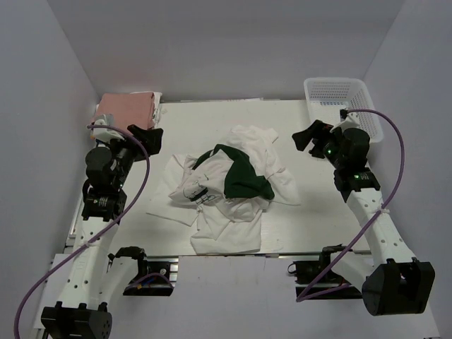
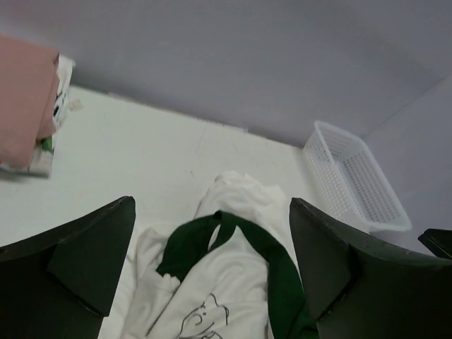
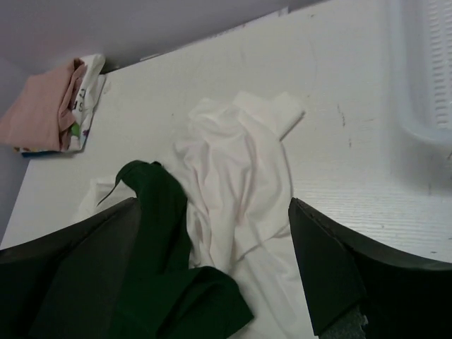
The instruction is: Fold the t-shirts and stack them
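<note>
A crumpled pile of white t-shirts (image 1: pixel 233 212) lies in the middle of the table, one with a large dark green area (image 1: pixel 244 176). The pile also shows in the left wrist view (image 2: pixel 240 194) and the right wrist view (image 3: pixel 236 159). My left gripper (image 1: pixel 150 138) is open and empty, raised above the table left of the pile. My right gripper (image 1: pixel 308 136) is open and empty, raised right of the pile. Both point toward the pile without touching it.
A folded pink cloth (image 1: pixel 126 108) lies on other folded cloth at the table's far left corner. A white plastic lattice basket (image 1: pixel 343 104) stands at the far right corner. The walls close in on three sides.
</note>
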{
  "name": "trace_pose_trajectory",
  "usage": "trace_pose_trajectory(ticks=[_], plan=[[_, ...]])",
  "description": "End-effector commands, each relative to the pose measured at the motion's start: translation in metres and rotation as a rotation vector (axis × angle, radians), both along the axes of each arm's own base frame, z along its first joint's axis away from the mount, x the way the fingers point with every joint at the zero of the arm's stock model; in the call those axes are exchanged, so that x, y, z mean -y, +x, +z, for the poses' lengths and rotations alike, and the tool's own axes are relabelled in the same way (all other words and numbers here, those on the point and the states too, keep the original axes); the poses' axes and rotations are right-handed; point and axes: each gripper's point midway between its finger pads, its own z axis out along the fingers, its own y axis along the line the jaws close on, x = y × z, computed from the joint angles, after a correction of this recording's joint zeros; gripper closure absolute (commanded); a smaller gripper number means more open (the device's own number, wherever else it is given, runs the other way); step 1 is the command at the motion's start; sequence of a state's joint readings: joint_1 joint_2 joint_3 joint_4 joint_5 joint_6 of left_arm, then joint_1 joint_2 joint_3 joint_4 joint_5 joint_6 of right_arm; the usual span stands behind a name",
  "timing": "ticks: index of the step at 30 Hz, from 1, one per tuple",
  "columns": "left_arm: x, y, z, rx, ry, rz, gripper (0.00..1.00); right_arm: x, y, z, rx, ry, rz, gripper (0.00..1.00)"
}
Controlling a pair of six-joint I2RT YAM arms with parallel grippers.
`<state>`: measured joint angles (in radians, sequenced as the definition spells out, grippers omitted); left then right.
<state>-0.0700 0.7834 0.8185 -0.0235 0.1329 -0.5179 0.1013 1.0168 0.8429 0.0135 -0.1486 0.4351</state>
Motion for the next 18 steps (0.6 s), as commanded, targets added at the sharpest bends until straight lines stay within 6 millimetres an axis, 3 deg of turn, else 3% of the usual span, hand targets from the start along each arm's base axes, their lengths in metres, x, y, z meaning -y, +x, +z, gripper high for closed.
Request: trace_pose_trajectory(ticks=[1,5,6,7,8,9,10,11,12,14,15,18], plan=[[0.001,-0.009,-0.03,-0.127,-0.033,-0.001,0.0,-0.018,-0.008,0.016,0.01,0.053,0.096,0.1],[-0.005,-0.011,-0.046,-0.177,-0.063,0.044,0.0,-0.021,-0.006,0.009,0.03,0.029,0.123,0.1],[-0.007,-0.01,-0.047,-0.176,-0.063,0.058,0.0,-0.034,-0.01,0.008,0.035,0.005,0.217,0.1],[-0.007,-0.01,-0.049,-0.185,-0.062,0.058,0.0,-0.04,-0.006,0.018,0.03,-0.004,0.24,0.1],[-0.01,-0.01,-0.057,-0.206,-0.06,0.074,0.0,-0.044,-0.006,0.011,-0.022,-0.022,0.244,0.1],[-0.012,-0.008,-0.06,-0.218,-0.07,0.09,0.0,-0.051,0.008,0.0,-0.078,-0.044,0.254,0.1],[-0.012,-0.008,-0.065,-0.23,-0.069,0.091,0.0,-0.063,0.001,-0.015,-0.136,-0.087,0.297,0.1],[-0.014,-0.006,-0.069,-0.242,-0.067,0.102,0.0,-0.081,-0.004,-0.014,-0.149,-0.111,0.341,0.1],[-0.014,-0.004,-0.075,-0.265,-0.064,0.103,0.0,-0.092,-0.003,-0.03,-0.192,-0.134,0.367,0.1],[-0.012,-0.003,-0.079,-0.274,-0.053,0.094,0.0,-0.126,-0.022,-0.044,-0.203,-0.216,0.463,0.1],[-0.012,-0.003,-0.079,-0.274,-0.053,0.094,0.0,-0.121,-0.014,-0.053,-0.222,-0.277,0.384,0.1],[-0.007,-0.001,-0.082,-0.284,-0.054,0.062,0.0,-0.148,-0.035,-0.092,-0.297,-0.414,0.469,0.1]])
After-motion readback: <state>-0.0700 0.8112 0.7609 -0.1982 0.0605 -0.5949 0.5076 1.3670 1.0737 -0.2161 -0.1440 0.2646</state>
